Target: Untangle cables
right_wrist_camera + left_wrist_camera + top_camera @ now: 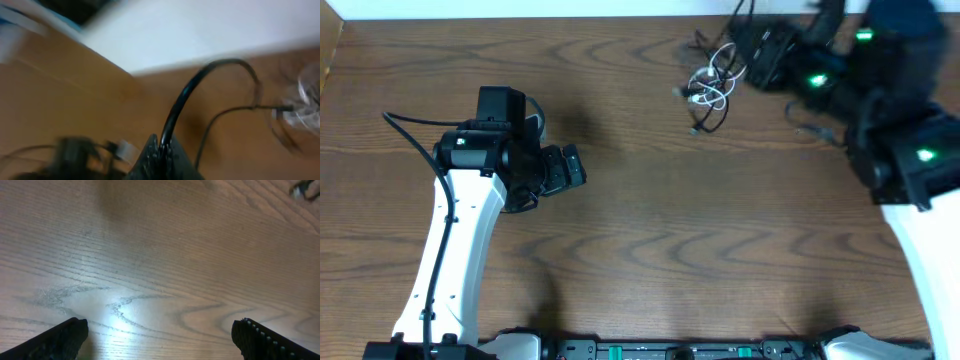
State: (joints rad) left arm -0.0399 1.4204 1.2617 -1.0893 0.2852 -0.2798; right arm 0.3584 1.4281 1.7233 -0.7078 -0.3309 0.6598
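The left fingers (60, 339) are hanging spread wide over the worktop (160, 255). The right fingers (167, 164) are pinching a black cable (185, 95) arcing rightward into the tangle (712, 85) hanging in the air below them.

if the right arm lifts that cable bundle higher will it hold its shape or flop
Probably floppy: the black cable bends in a loose arc out of the right gripper. Likely light, since the cords in the bundle are thin. The loops look interlocked, so the white cable may drag along.
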